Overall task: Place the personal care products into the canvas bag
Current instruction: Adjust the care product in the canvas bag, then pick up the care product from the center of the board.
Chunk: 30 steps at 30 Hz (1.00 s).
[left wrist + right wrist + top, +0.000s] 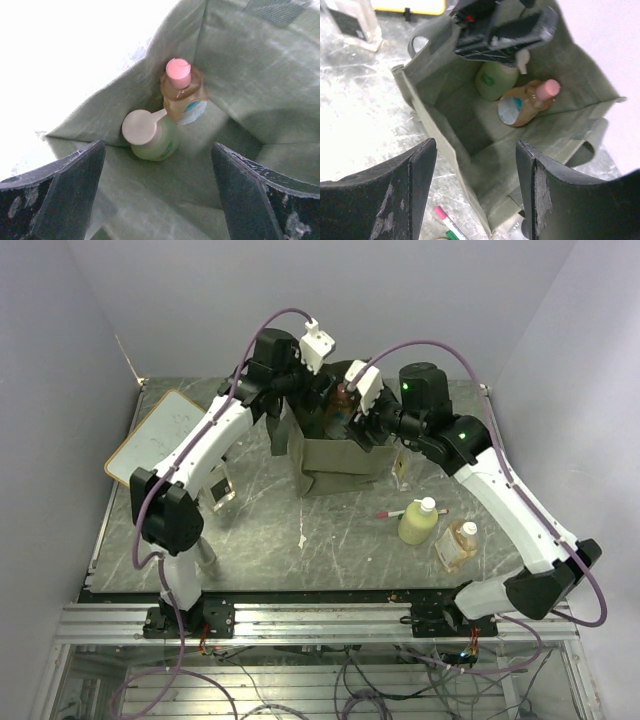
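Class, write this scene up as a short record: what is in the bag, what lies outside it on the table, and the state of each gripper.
container: canvas bag, standing open
inside bag: pink-capped orange bottle; yellow-green bottle with a white cap
on table outside: second yellow-green bottle; amber square bottle; pen
left gripper: open, empty, over the bag's mouth
right gripper: open, empty, above the bag

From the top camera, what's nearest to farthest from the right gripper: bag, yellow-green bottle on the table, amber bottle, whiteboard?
1. canvas bag, directly under the right gripper
2. yellow-green bottle, on the table, nearer the bases
3. amber square bottle, beside it, rightward
4. whiteboard, far left
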Motion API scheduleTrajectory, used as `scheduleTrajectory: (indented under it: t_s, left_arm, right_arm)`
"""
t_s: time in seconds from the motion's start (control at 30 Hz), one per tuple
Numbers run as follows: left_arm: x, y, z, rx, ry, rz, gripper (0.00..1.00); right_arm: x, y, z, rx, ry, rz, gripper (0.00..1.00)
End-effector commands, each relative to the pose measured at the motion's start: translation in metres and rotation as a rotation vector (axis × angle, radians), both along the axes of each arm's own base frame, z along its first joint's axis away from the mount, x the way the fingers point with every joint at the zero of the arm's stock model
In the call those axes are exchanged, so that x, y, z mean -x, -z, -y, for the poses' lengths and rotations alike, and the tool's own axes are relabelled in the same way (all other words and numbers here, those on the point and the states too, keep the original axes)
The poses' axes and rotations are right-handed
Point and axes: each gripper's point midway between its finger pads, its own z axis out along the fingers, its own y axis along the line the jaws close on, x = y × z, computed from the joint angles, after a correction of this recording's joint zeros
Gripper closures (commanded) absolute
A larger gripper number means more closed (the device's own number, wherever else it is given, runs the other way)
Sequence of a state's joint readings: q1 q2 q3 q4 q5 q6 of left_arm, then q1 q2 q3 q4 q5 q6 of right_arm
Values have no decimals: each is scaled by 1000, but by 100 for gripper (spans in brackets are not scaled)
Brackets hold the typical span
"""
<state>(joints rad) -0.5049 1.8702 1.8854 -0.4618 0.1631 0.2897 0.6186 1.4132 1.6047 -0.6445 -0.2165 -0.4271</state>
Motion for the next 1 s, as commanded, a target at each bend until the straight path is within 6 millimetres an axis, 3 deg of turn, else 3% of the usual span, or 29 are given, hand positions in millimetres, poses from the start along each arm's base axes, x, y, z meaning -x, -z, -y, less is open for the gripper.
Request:
scheduleTrajectory:
  t_s: [0.0, 0.1, 0.23, 0.43, 0.63, 0.8, 0.97]
  left_arm:
    - [21, -44, 2, 99, 62, 29, 3]
    - [33, -59, -1, 121, 79, 42, 2]
    - [45, -72, -10, 118, 73, 64, 2]
    - [61, -78, -22, 78, 81, 90, 2]
    - [82, -76, -20, 59, 173, 85, 2]
    - [83, -75, -20, 54, 182, 89, 2]
    - [81, -72, -18, 55, 191, 83, 2]
  right_arm:
    - [-7, -45, 23, -97, 147, 81, 35]
    - [-24, -52, 54, -140, 265, 61, 34]
    - [-53, -53, 112, -205, 467, 28, 32]
    - [-56, -15, 158, -155, 635, -43, 30]
    - [-45, 36, 181, -110, 718, -158, 18]
    - [-37, 82, 194, -32, 743, -283, 15]
    - [-42, 112, 200, -4, 730, -376, 14]
